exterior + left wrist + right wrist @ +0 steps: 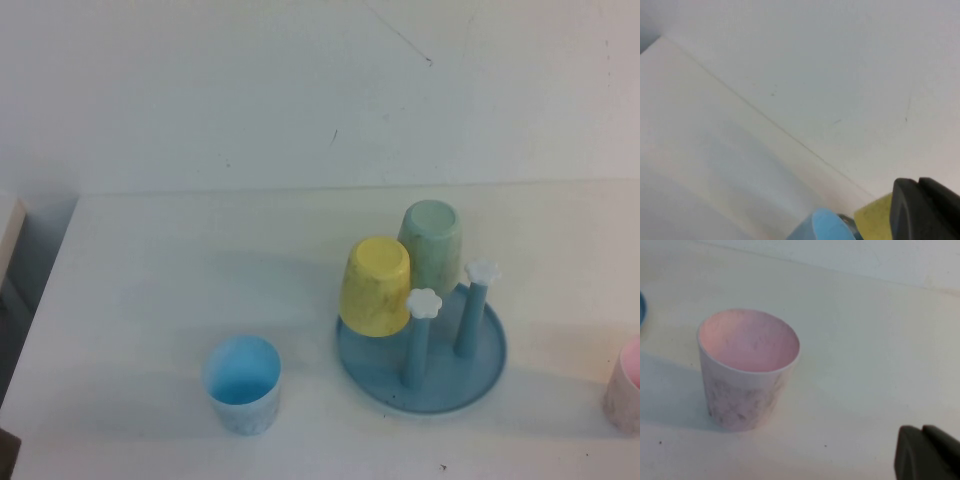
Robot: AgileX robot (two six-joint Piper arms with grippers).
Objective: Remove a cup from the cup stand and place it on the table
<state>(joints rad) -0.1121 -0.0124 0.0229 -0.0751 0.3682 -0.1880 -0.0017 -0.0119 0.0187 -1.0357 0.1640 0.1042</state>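
Note:
The yellow cup (375,285) hangs upside down on a peg at the left side of the blue cup stand (490,365), which sits on the white table (150,270). Two bare pegs with white flower caps (424,302) stand on the tray. Only the tip of my left gripper shows in the high view, at the bottom left corner. My left gripper (918,182) shows also in its wrist view, its dark fingers together and empty, with the yellow cup (874,220) just past them. My right gripper (922,430) has its fingers together and empty, above bare table near a pink cup.
A pale green cup (432,245) hangs upside down on the stand behind the yellow one. A light blue cup (242,383) stands upright on the table to the stand's left. A pink cup (626,385) stands upright at the right edge, also in the right wrist view (745,375).

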